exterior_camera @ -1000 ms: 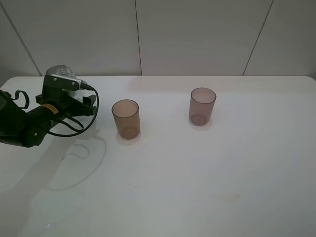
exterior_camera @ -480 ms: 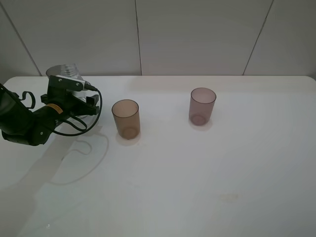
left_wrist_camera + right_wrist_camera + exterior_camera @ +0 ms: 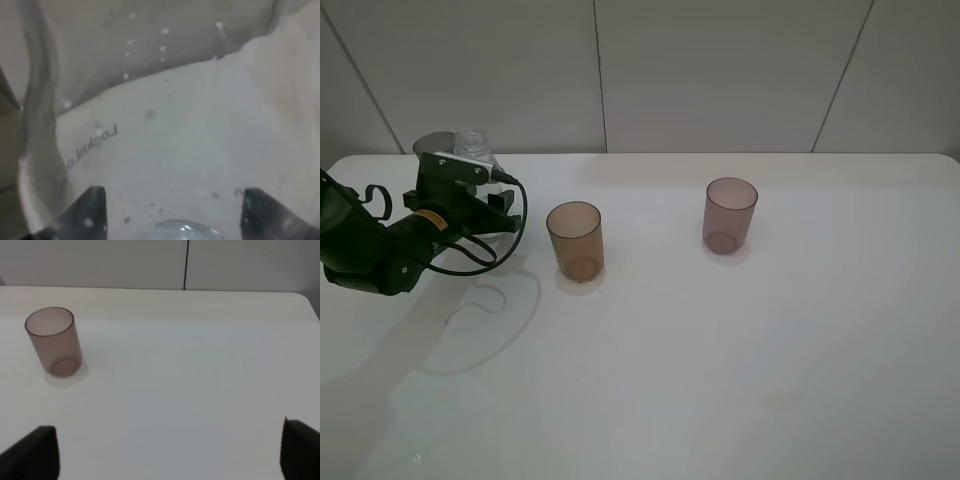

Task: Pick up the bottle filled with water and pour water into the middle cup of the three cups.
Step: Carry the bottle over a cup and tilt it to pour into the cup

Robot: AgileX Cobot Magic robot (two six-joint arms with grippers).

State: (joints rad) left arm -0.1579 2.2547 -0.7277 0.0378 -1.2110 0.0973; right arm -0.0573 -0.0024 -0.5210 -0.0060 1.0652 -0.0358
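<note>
The clear bottle (image 3: 471, 141) stands up at the far left, only its capless neck showing above my left gripper (image 3: 486, 206). In the left wrist view the bottle (image 3: 165, 125) fills the picture between the two dark fingertips (image 3: 93, 210), and the left gripper (image 3: 175, 212) is closed on its sides. The amber-brown middle cup (image 3: 575, 240) stands just right of that gripper. The mauve-purple cup (image 3: 730, 214) stands further right and also shows in the right wrist view (image 3: 53, 342). The dark grey cup (image 3: 432, 146) is mostly hidden behind the left arm. My right gripper (image 3: 165, 455) is open and empty.
The white table (image 3: 720, 350) reaches to a pale panelled wall at the back. The left arm's black cable (image 3: 470, 262) loops down over the table beside the amber cup. The right arm is out of the exterior view.
The left gripper has shifted slightly right toward the amber cup, and the bottle's neck has moved right with it, now showing apart from the grey cup. The cups have not moved.
</note>
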